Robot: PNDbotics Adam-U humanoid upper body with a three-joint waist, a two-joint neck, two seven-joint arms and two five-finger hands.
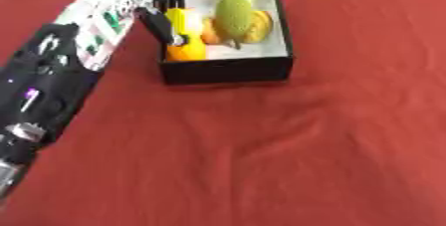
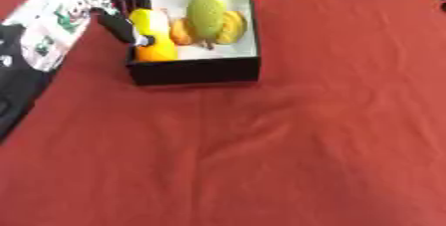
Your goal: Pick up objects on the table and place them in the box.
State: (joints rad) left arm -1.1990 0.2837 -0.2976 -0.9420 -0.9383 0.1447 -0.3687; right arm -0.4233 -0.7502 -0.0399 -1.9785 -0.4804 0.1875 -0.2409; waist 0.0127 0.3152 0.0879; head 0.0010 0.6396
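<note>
Both views are soft and smeared, with no crisp edge anywhere. The light is even and fairly bright, seemingly from overhead. The red cloth (image 1: 261, 160) shows faint creases as dim bands. A narrow dark shadow lies along the near wall of the black box (image 1: 228, 70). Its white lining glares pale, washing out detail.
</note>
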